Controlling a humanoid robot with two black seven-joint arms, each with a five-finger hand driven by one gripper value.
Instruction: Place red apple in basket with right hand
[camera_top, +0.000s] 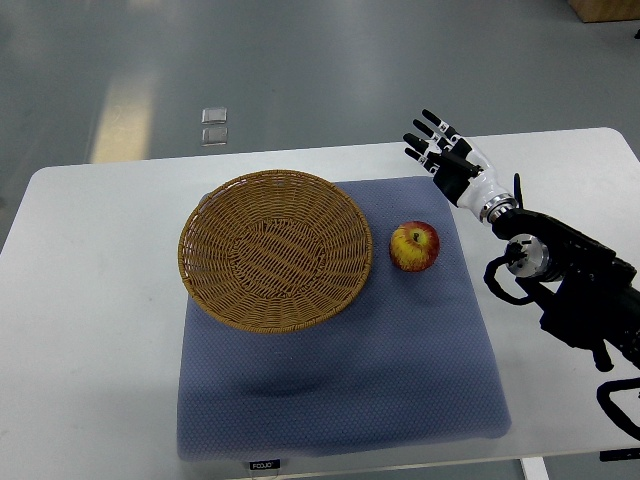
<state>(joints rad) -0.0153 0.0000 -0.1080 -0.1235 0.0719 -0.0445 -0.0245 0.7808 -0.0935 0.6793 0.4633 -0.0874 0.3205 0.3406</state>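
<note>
Top view: right hand fingers spread, raised beyond apple.

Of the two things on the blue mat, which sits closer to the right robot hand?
The red apple. It lies on the mat's right part, below and left of the open right robot hand; the wicker basket sits farther left.

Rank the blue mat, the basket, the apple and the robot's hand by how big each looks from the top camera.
1. Blue mat
2. Basket
3. Right hand
4. Apple
</note>
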